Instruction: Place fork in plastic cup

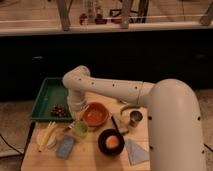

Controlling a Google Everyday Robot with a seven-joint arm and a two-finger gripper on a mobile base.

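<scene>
The plastic cup (81,129), small and translucent light green, stands on the wooden table just left of the front of the orange bowl (95,114). My white arm reaches in from the right, bends at its elbow above the tray and comes down. The gripper (75,116) hangs shut just above and to the left of the cup, beside the orange bowl's left rim. I cannot clearly make out the fork; I cannot tell whether anything is held.
A green tray (50,95) with small red pieces lies at the back left. Bananas (46,135) and a blue packet (65,146) sit front left. A black bowl (111,142) holding something orange, a metal cup (135,118) and a pale blue napkin (136,151) lie to the right.
</scene>
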